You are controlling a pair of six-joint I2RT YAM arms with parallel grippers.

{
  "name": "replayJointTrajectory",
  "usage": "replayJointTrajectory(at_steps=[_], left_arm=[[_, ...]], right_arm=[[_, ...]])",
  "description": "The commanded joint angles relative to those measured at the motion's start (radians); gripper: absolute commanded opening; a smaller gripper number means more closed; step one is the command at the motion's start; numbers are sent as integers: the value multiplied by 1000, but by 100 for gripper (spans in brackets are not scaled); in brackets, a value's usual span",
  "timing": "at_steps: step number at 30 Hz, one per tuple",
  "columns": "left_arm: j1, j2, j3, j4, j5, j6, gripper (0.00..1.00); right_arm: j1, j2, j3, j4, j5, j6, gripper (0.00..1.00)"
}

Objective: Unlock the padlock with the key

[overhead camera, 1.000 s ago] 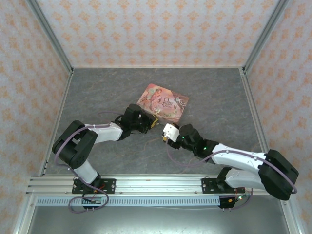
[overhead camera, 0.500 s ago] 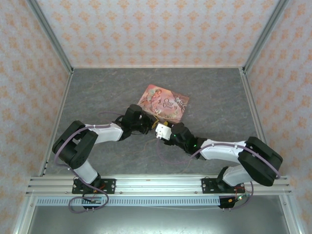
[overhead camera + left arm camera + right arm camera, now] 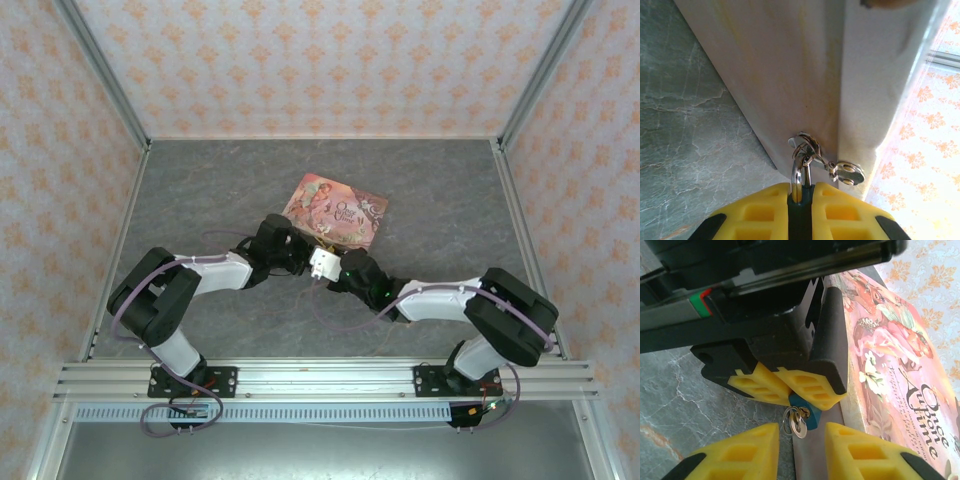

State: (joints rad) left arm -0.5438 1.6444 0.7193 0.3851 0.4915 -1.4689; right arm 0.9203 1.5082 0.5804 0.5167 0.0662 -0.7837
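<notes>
Right jaws released, nothing between. Key [image 3: 799, 429] just ahead of gap, centred, dangling on ring [image 3: 788, 420] from padlock [image 3: 808, 414]; long axis unclear. Beyond, left jaws clenched on padlock body. Tin [image 3: 890, 365] behind, to right. Right arm nearer key.

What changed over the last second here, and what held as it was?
The right gripper swung left as its arm folded, closing in on the left gripper. Its open fingers now sit either side of the key hanging under the padlock. Nothing was newly gripped or released. The left gripper stayed shut on the padlock, and the pink tin stayed put.
</notes>
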Motion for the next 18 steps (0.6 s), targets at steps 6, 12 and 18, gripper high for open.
replayJointTrajectory(at_steps=[6,12,18], left_arm=[[-9,-34,16,72,24,-14,0],[-8,-36,17,69,24,-14,0],[-9,-34,21,68,25,-16,0]], right_arm=[[5,36,33,35,45,14,20],[5,56,36,48,56,21,15],[5,70,36,73,51,37,13]])
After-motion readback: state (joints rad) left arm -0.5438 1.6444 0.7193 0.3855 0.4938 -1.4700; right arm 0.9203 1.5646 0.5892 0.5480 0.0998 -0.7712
